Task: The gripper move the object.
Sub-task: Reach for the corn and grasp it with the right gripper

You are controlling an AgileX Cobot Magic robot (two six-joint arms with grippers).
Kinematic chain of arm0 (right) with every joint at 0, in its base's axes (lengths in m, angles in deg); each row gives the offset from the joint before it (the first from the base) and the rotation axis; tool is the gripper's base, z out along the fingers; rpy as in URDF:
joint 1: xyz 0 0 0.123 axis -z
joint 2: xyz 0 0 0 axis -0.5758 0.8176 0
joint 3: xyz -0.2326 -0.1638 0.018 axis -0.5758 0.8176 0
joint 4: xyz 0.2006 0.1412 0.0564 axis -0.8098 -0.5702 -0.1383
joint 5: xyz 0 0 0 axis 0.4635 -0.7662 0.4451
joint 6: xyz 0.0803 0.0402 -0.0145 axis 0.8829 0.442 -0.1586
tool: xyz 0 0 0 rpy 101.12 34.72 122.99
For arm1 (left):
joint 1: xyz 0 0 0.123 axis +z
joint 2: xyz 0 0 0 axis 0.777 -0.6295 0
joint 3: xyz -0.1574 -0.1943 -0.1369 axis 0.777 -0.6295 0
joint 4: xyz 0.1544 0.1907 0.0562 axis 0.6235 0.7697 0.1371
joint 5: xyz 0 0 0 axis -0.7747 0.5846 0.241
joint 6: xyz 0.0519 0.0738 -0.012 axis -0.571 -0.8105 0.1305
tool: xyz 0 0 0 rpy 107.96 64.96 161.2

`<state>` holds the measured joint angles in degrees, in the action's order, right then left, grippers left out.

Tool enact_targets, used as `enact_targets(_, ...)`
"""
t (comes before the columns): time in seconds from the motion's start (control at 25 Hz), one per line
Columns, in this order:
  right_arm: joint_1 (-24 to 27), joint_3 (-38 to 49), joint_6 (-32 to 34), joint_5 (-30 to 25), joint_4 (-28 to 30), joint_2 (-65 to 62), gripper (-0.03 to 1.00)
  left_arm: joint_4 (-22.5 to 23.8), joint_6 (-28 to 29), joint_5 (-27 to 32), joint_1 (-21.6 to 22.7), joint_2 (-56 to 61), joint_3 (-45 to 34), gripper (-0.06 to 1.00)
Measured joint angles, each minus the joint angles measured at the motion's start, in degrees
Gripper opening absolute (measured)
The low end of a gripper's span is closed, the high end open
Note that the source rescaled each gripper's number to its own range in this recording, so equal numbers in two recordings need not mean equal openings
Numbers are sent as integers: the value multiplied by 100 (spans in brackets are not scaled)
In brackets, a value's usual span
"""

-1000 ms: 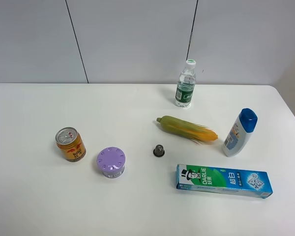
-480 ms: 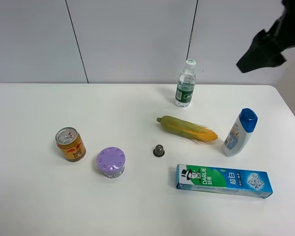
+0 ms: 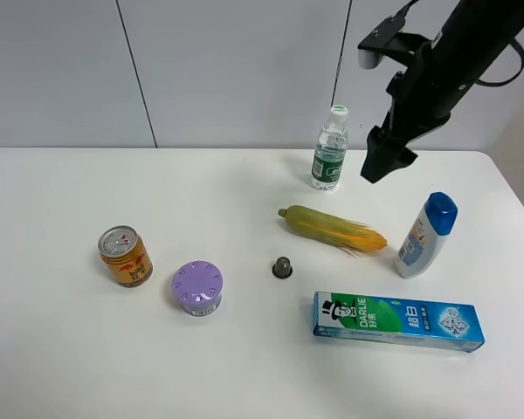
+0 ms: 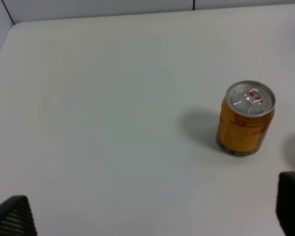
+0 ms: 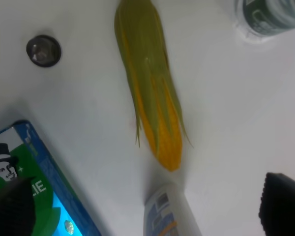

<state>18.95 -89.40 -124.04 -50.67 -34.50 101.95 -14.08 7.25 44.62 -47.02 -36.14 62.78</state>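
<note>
The ear of corn [image 3: 332,229] lies on the white table [image 3: 61,349] right of centre, green husk end to the left and yellow end to the right. My right gripper [image 3: 384,159], a black claw on a dark arm, hangs high above the table, between the water bottle and the shampoo bottle and behind the corn. In the right wrist view the corn [image 5: 150,83] lies below the open gripper [image 5: 147,206], whose fingertips [image 5: 10,209] stand wide apart. My left gripper [image 4: 152,214] is open and empty, and is out of the exterior view.
A water bottle [image 3: 330,148] stands behind the corn and a blue-capped shampoo bottle [image 3: 426,234] to its right. A green toothpaste box [image 3: 397,320] lies in front. A small dark cap [image 3: 282,267], a purple jar [image 3: 197,287] and a gold can [image 3: 125,256] stand to the left.
My right arm has come into view from the upper right and swung down and left toward the corn. No object on the table has moved.
</note>
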Motion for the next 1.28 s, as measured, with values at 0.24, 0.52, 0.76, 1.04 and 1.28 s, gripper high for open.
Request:
enact_targets(0.24,-239,-6,-243,5,324,595,99,0,0,0,0,0,0,100)
enact_targets(0.52,-607,-20,-389,362,389,1318,99,0,0,0,0,0,0,100)
enact_targets(0.76,-635,-20,-430,780,821,1798,99,0,0,0,0,0,0,100)
enact_targets(1.04,-635,-20,-436,1266,869,2152,99,0,0,0,0,0,0,100)
enact_targets(1.28,-646,-20,-442,1543,852,2511,99,0,0,0,0,0,0,100)
